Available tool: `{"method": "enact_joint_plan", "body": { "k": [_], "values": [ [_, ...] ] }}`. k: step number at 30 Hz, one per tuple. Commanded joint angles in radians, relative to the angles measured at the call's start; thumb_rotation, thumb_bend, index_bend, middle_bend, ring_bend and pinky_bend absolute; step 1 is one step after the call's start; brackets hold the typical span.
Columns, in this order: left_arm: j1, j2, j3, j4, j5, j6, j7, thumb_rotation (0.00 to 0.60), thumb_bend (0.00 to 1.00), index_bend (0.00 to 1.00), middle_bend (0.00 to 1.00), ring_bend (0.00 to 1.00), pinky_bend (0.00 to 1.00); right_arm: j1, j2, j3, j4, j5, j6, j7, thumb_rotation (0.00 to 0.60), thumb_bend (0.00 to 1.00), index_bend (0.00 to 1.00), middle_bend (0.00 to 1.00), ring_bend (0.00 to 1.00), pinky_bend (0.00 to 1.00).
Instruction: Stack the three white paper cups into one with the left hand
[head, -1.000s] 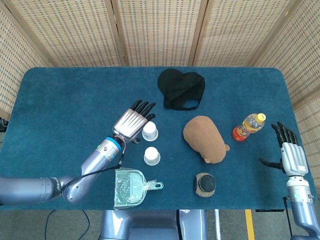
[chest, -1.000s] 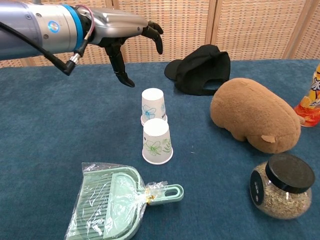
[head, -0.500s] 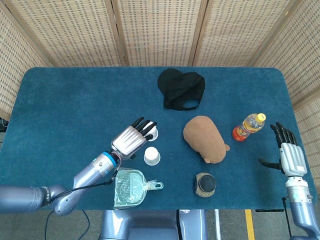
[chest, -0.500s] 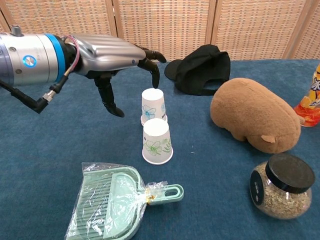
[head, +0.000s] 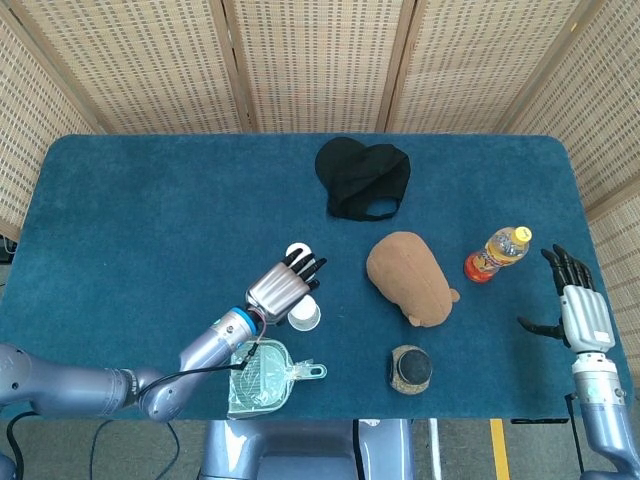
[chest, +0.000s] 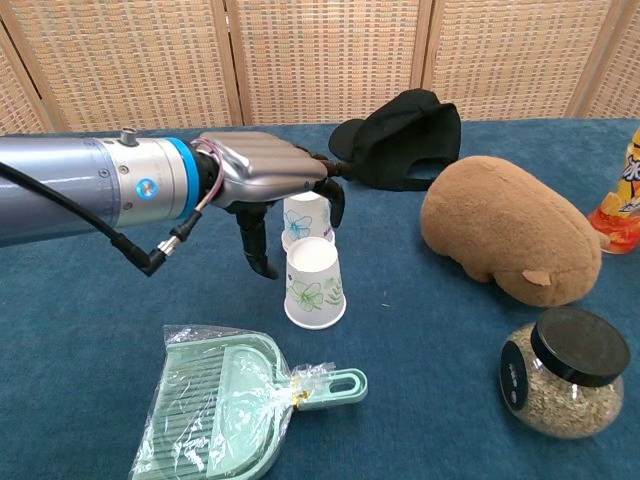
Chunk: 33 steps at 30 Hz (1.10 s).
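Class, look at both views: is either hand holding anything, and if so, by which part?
Nothing is held. The left hand hovers open by the far cup; the right hand is open and empty.

Two floral white cups (chest: 315, 283) (chest: 303, 217) inverted, near-touching, mid-table.

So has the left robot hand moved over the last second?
Yes. The left robot hand has come down and toward the white paper cups, and now hovers right by the far one.
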Motion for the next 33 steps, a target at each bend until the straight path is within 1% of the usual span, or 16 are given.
{"method": "enact_joint_plan", "body": {
  "k": [1,3,7,8,15,25,29,31,33],
  "values": [
    [-0.010,-0.020,-0.001,0.021,-0.010,-0.011,0.004,0.600,0.18,0.29,0.00,0.00,0.04,0.001,-0.001,0.001,0.003,0.002,-0.002,0.001,0.600,0.10,0.10,0.00,0.00,0.00],
    [-0.013,-0.032,0.001,0.031,-0.012,-0.014,0.006,0.600,0.18,0.32,0.00,0.00,0.04,0.001,-0.001,0.001,0.005,0.003,-0.002,0.003,0.600,0.10,0.10,0.00,0.00,0.00],
    [-0.015,-0.050,0.004,0.049,-0.012,-0.012,0.008,0.600,0.19,0.48,0.00,0.00,0.04,-0.001,0.000,0.003,0.007,0.005,-0.001,0.007,0.600,0.10,0.10,0.00,0.00,0.00],
    [-0.014,-0.050,0.004,0.048,-0.011,-0.009,0.008,0.600,0.19,0.50,0.00,0.00,0.04,-0.001,0.000,0.003,0.008,0.005,0.000,0.007,0.600,0.10,0.10,0.00,0.00,0.00],
    [-0.010,-0.024,-0.005,0.026,0.001,0.007,0.000,0.600,0.19,0.49,0.00,0.00,0.04,-0.001,-0.001,0.002,0.007,0.002,0.001,0.005,0.600,0.11,0.10,0.00,0.00,0.00],
    [-0.002,0.057,-0.053,-0.017,0.033,0.068,-0.013,0.600,0.19,0.46,0.00,0.00,0.04,-0.001,-0.002,0.002,0.004,0.003,0.002,-0.003,0.600,0.10,0.10,0.00,0.00,0.00],
    [0.002,0.081,-0.085,-0.009,0.023,0.088,-0.030,0.600,0.19,0.45,0.00,0.00,0.04,-0.001,-0.001,0.001,0.000,0.001,0.004,-0.003,0.600,0.10,0.10,0.00,0.00,0.00],
    [0.010,0.088,-0.103,0.022,0.018,0.097,-0.055,0.600,0.19,0.45,0.00,0.00,0.04,-0.001,-0.001,0.000,0.000,0.001,0.003,-0.003,0.600,0.10,0.10,0.00,0.00,0.00],
    [0.012,0.088,-0.108,0.039,0.018,0.089,-0.070,0.600,0.19,0.45,0.00,0.00,0.04,0.000,-0.001,0.000,0.000,0.001,0.000,-0.004,0.600,0.10,0.10,0.00,0.00,0.00]
  ]
}}
